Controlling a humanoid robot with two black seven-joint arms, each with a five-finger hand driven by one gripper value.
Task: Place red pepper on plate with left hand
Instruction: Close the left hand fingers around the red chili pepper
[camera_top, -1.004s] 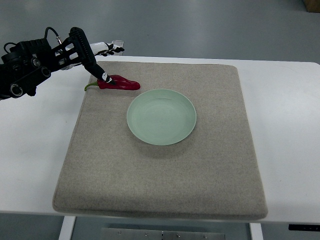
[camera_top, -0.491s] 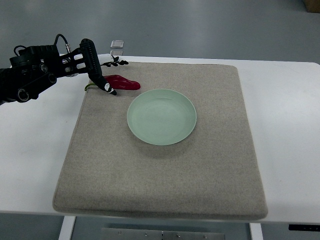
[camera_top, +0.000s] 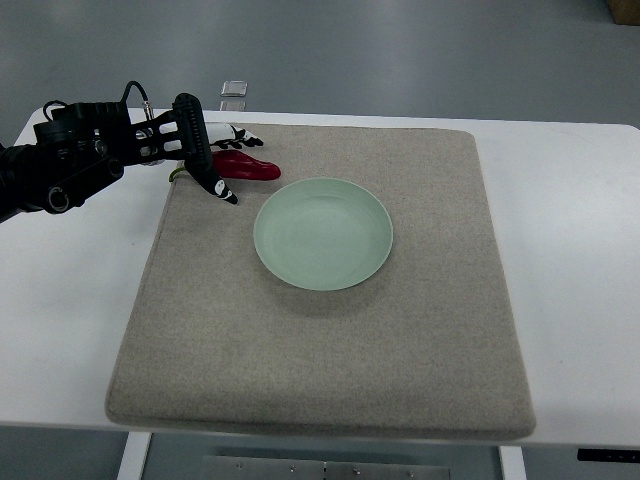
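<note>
1. the red pepper is glossy, green-stemmed, lying on the beige mat beside the pale green plate.
2. left hand hovers over it, fingers spread, grasping nothing.
3. white table, grey floor.

You have a white bench. A grey mat lies directly on it, covering the centre, short of the left and right edges.

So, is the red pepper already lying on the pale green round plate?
No, the red pepper lies on the grey felt mat beyond the pale green round plate, which holds nothing.
</note>
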